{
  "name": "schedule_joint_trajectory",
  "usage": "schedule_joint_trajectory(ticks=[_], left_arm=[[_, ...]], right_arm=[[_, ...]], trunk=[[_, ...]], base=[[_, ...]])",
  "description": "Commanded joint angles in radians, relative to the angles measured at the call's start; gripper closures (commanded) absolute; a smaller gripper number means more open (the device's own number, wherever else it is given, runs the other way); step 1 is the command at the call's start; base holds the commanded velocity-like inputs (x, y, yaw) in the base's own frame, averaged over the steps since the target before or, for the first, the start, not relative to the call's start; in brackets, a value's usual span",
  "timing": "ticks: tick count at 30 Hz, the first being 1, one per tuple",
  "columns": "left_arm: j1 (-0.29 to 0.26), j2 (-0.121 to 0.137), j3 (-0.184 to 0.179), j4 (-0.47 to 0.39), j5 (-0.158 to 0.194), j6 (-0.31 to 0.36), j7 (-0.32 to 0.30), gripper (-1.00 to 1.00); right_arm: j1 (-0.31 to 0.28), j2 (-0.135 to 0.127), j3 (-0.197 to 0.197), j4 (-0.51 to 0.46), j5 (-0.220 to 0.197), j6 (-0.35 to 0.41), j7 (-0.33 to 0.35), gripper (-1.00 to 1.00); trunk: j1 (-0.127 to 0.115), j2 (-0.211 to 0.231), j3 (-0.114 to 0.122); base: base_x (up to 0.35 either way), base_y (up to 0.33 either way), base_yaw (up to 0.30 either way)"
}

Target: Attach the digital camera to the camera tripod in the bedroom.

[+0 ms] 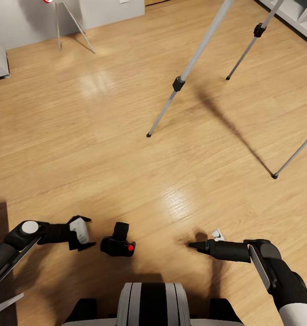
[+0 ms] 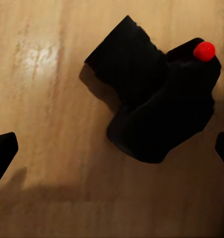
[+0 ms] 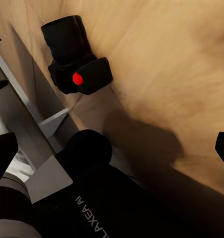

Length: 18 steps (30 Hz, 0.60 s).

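Digital camera (image 1: 118, 242) (on floor) just beside left end effector (image 1: 86, 232).

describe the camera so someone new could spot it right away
Start at the wooden floor just ahead of the robot's trunk, between its two arms. The digital camera lies there, near the left gripper: a small chunky black body, the only thing bearing a bright red dot.

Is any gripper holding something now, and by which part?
Nothing is held. The camera lies on the floor, apart from the open left gripper and right gripper.
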<state>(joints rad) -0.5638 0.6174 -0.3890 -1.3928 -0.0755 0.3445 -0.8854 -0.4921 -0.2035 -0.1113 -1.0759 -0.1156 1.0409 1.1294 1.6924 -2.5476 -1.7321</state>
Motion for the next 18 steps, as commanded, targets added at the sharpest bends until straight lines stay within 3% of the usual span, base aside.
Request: schedule_joint_trajectory(ticks=[1, 8, 18], left_arm=[[-0.001, 0.002, -0.002, -0.001, -0.004, 0.0, -0.024, -1.0], [-0.001, 0.008, -0.005, 0.005, -0.009, -0.027, -0.114, -1.0], [-0.001, 0.001, -0.007, 0.025, -0.011, -0.036, -0.138, -1.0]], right_arm=[[0.0, 0.0, 0.0, 0.0, -0.004, 0.006, -0.001, -1.0], [0.0, 0.001, 0.0, 0.0, -0.004, 0.006, -0.017, -1.0], [0.0, 0.002, -0.001, -0.001, -0.004, 0.006, -0.031, -1.0]], trunk=[[0.0, 0.0, -0.001], [0.0, 0.0, -0.001], [0.0, 0.0, -0.001]], base=[[0.0, 0.0, 0.0], [0.0, 0.0, 0.0], [0.0, 0.0, 0.0]])
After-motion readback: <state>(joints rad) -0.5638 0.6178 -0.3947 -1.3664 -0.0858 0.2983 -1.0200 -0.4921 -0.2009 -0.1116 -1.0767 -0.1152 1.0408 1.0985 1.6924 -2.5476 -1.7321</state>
